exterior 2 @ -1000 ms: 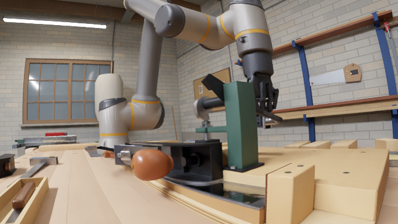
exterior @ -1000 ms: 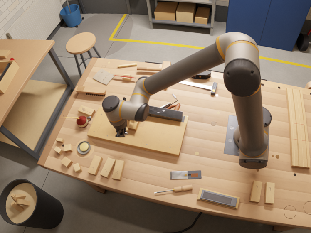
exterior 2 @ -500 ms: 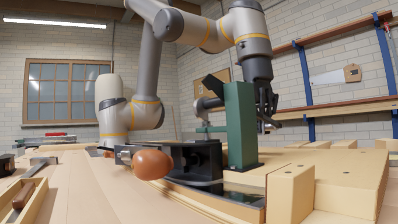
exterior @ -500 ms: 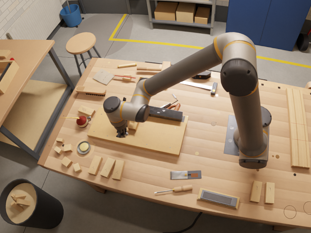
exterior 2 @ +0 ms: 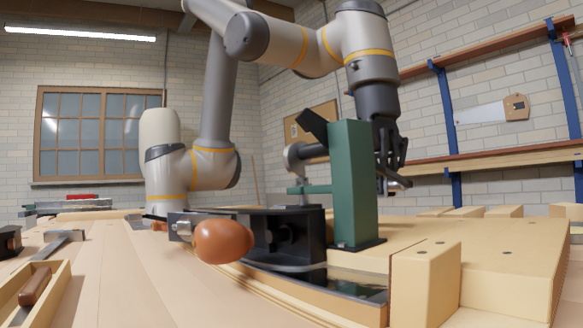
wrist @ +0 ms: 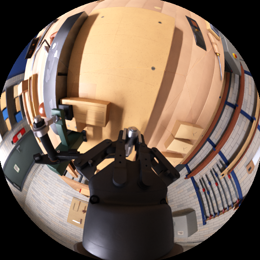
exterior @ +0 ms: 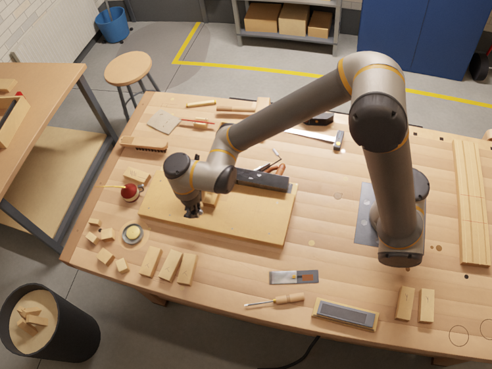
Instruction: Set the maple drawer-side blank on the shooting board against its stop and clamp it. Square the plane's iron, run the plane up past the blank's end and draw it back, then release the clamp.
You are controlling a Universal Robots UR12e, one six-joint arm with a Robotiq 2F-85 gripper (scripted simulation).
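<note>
My gripper [exterior: 193,212] [exterior 2: 391,181] [wrist: 131,137] hangs over the left part of the shooting board [exterior: 221,207]. The silver-tipped handle [wrist: 132,135] [exterior 2: 395,184] of the green toggle clamp [exterior 2: 352,183] [wrist: 59,121] is held between its closed fingers. The clamp stands on the board. The maple blank [wrist: 85,111] [exterior: 210,198] lies on the board beside the clamp. The dark plane [exterior: 262,180] [exterior 2: 273,237] rests in the track along the board's far edge, its reddish knob [exterior 2: 222,240] toward the second side camera.
A black bin [exterior: 45,324] of offcuts stands on the floor off the bench's near-left corner. Small blocks [exterior: 168,265] lie in front of the board. A red oiler [exterior: 130,192] sits to the board's left. A screwdriver [exterior: 275,300] and a sharpening stone [exterior: 344,314] lie near the front edge.
</note>
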